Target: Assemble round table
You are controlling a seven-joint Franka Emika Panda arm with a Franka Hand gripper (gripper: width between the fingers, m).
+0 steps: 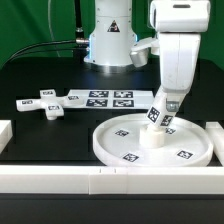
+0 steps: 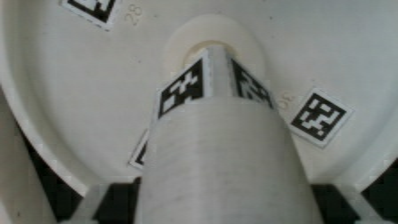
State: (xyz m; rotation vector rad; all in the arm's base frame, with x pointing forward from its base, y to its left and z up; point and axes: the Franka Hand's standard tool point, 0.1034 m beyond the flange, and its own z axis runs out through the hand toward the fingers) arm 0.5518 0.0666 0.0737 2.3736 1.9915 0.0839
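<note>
The large rimmed round disc [image 1: 150, 145] lies flat on the black table at the exterior view's right. The short white cylinder leg [image 1: 156, 130] leans at the disc's middle, tagged on its side. My gripper [image 1: 163, 112] comes down from above and is shut on the leg's upper part. In the wrist view the leg [image 2: 217, 130] fills the middle, its far end against the disc [image 2: 107, 90], with a dark finger pad [image 2: 118, 196] on either side of it. The flat cross-shaped piece [image 1: 47, 104] lies apart at the exterior view's left.
The marker board [image 1: 108, 98] lies behind the disc near the robot base [image 1: 110, 35]. Long white rails [image 1: 100, 180] border the front, with one more at the exterior view's right [image 1: 216, 135] and a short end at the left [image 1: 4, 130].
</note>
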